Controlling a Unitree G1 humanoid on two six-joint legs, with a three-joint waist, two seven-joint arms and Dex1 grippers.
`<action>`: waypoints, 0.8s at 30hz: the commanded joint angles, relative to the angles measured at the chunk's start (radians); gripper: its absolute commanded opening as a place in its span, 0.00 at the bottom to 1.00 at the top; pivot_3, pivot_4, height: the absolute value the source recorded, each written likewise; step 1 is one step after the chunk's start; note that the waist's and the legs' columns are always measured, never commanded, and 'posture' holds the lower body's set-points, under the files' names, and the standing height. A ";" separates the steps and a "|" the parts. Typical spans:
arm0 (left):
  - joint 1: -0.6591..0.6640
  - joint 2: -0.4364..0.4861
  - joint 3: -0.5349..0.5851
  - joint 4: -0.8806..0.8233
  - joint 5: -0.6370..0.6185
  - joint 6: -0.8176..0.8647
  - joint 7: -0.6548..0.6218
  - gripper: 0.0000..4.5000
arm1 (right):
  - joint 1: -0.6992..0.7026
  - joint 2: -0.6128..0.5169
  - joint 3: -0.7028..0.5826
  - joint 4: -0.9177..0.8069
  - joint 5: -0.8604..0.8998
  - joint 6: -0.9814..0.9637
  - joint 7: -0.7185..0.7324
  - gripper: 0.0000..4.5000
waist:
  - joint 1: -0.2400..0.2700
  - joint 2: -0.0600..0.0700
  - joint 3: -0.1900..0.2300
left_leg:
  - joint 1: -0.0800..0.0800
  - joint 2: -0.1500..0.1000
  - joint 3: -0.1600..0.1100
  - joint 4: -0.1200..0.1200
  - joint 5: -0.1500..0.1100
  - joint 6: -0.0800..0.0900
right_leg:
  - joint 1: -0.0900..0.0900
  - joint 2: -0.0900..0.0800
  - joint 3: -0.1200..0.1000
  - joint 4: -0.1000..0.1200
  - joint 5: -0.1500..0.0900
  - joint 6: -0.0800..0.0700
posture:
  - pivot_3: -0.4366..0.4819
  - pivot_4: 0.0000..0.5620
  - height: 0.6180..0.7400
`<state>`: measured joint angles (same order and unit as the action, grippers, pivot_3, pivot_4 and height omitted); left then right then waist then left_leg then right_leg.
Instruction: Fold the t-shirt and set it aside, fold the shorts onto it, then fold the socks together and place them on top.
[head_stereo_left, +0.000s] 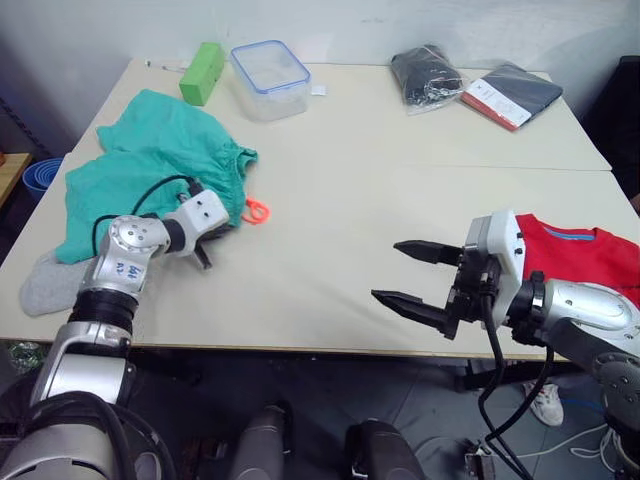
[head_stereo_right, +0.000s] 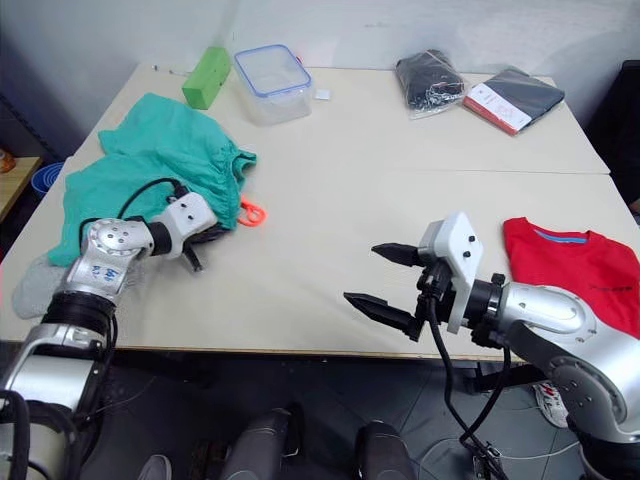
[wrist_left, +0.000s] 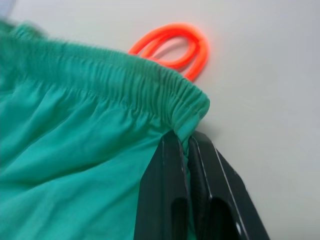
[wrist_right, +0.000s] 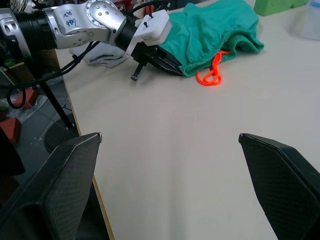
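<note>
Left gripper (wrist_left: 187, 145) is clamped on the shorts' (head_stereo_left: 150, 160) waistband corner, mid-left of frame — orange drawstring (head_stereo_left: 256, 211) just beyond. Right gripper (head_stereo_left: 415, 275) hangs wide open, lower right. Advisable: take the opposite waistband corner, then spread flat — avoid bunching.

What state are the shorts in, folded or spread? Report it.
Neither folded nor spread: the shorts lie rumpled in a loose heap, and the left gripper is shut on their waistband corner.
</note>
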<state>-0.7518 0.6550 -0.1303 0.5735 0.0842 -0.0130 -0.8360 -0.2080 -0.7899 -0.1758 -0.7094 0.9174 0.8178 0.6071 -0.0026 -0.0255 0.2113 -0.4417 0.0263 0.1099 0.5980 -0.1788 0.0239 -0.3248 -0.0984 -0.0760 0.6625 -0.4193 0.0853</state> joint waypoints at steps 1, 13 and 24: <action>0.052 -0.025 -0.021 -0.272 -0.083 0.126 -0.106 0.01 | 0.018 -0.030 -0.007 -0.039 -0.042 -0.042 0.027 1.00 | -0.001 0.000 0.000 | 0.000 0.000 0.000 0.000 0.000 0.000 | 0.000 0.000 0.000 0.000 0.000 0.000 | 0.48 0.27 1.00; 0.004 -0.279 -0.274 -0.551 -0.114 0.401 -0.213 0.01 | 0.112 -0.113 0.011 -0.036 -0.230 -0.161 0.126 1.00 | 0.003 0.000 0.000 | 0.000 0.000 -0.001 0.003 0.000 0.000 | 0.002 0.002 0.000 0.000 0.000 0.000 | 0.48 0.27 1.00; -0.056 -0.406 -0.304 -0.493 -0.108 0.491 -0.155 0.06 | 0.184 -0.167 -0.016 -0.035 -0.333 -0.237 0.200 1.00 | -0.001 0.000 0.000 | 0.000 0.002 -0.001 0.006 0.000 0.000 | 0.003 0.003 0.000 0.000 0.000 0.000 | 0.48 0.27 1.00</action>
<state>-0.8101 0.2444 -0.4685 0.1366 0.0133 0.4501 -0.9754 -0.0232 -0.9426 -0.1720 -0.7120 0.5964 0.6074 0.7995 -0.0033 -0.0253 0.2114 -0.4414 0.0281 0.1084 0.6043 -0.1783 0.0235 -0.3215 -0.0950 -0.0761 0.6629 -0.4193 0.0853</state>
